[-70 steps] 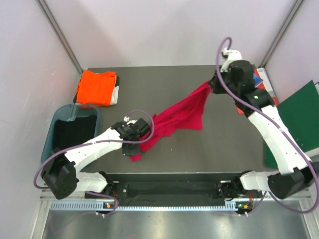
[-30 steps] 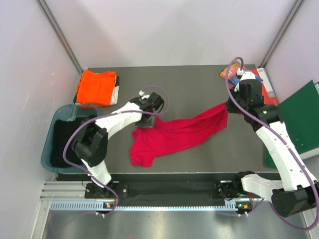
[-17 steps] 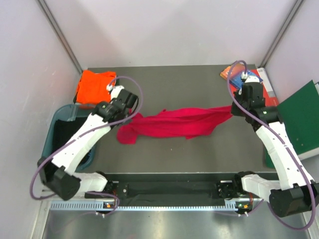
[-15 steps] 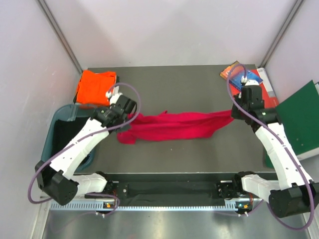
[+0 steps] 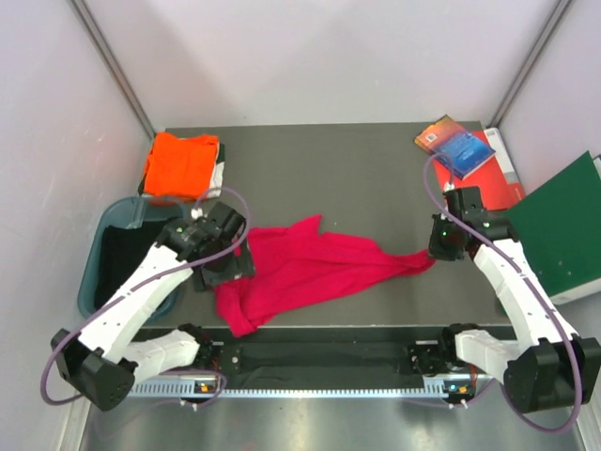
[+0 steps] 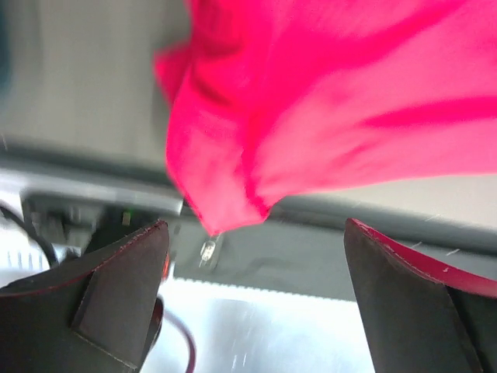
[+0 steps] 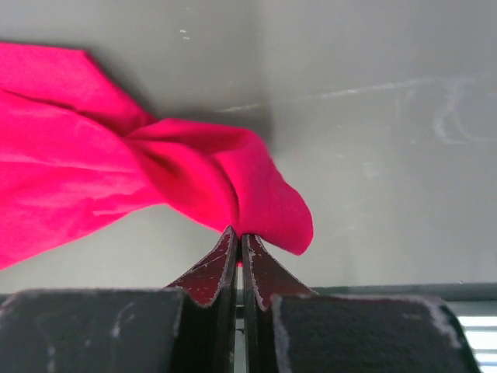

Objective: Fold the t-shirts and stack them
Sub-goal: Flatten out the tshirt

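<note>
Pinching crimson t-shirt (image 7: 78,179) tip, right fingers (image 7: 220,268)

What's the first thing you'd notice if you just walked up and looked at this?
The bright red t-shirt, sprawled crumpled across the middle of the dark table. The right gripper pinches its right corner, while the left gripper hangs open at its left edge. A folded orange t-shirt sits in the far left corner.

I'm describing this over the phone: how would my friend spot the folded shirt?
Start at the dark table and go to its far left corner, just behind the teal bin. The orange t-shirt lies there as a neat folded square, unlike the crimson t-shirt sprawled crumpled mid-table.
</note>
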Tool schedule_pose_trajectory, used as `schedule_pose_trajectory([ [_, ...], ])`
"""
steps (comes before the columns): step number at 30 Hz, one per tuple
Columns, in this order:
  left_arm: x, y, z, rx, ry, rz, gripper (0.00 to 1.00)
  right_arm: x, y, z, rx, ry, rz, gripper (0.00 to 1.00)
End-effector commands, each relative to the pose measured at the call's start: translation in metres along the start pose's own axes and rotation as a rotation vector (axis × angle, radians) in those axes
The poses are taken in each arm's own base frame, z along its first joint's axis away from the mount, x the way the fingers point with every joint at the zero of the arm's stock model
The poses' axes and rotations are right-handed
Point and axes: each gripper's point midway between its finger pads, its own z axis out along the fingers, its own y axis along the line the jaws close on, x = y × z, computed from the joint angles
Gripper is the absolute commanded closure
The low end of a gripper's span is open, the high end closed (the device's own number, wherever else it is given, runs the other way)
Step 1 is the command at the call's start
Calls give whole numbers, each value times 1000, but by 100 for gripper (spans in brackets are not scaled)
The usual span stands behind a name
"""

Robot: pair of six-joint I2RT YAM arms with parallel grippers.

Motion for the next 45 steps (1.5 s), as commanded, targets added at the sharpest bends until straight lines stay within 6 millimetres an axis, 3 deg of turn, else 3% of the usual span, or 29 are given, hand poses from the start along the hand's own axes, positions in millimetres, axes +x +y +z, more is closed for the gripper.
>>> schedule_pose_trajectory([
  [1, -67, -19, -37, 71, -297, 31, 1, -14, 14, 4, -74, -23, 12, 100],
  [4, -97, -50, -25, 82, -319, 93, 1, -17, 18, 11, -87, -18, 7, 100],
  [5, -105, -61, -8, 54, -292, 104, 1, -19, 19, 11, -92, -23, 7, 100],
  [8, -123, -82, 17, 14, -264, 147, 1, -25, 22, 15, -106, -32, 0, 100],
  [14, -161, -142, 55, 69, -250, 245, 1, -33, 26, 21, -119, -39, -11, 100],
  [16, -170, -148, 65, 41, -247, 262, 1, -34, 28, 22, -129, -42, -11, 100],
  [17, -172, -149, 83, 3, -227, 275, 1, -33, 28, 22, -129, -42, -11, 100],
  [19, -185, -158, 87, -8, -243, 285, 1, -34, 28, 23, -134, -47, -9, 100],
  [20, -187, -159, 103, -33, -223, 293, 1, -33, 28, 23, -134, -46, -13, 100],
  [22, -193, -162, 114, -48, -211, 283, 1, -33, 27, 24, -132, -45, -14, 100],
  [23, -191, -160, 131, -75, -178, 285, 1, -32, 27, 25, -131, -42, -12, 100],
  [26, -186, -157, 154, -108, -120, 285, 14, -33, 25, 25, -127, -45, -17, 100],
  [28, -180, -158, 164, -108, -92, 298, 54, -34, 23, 24, -123, -47, -24, 100],
  [30, -177, -157, 168, -105, -79, 309, 77, -36, 22, 24, -121, -48, -28, 100],
  [31, -176, -155, 169, -115, -75, 312, 100, -37, 22, 24, -120, -52, -28, 100],
  [33, -178, -149, 165, -139, -82, 312, 100, -37, 20, 24, -121, -47, -34, 100],
  [36, -189, -147, 143, -133, -141, 290, 100, -38, 20, 24, -124, -47, -36, 100],
  [40, -206, -142, 103, -106, -243, 259, 100, -38, 21, 26, -133, -40, -43, 100],
  [43, -195, -136, 96, -98, -214, 273, 100, -38, 22, 27, -137, -41, -46, 100],
  [45, -182, -124, 103, -120, -179, 274, 100, -39, 22, 27, -139, -42, -48, 100],
])
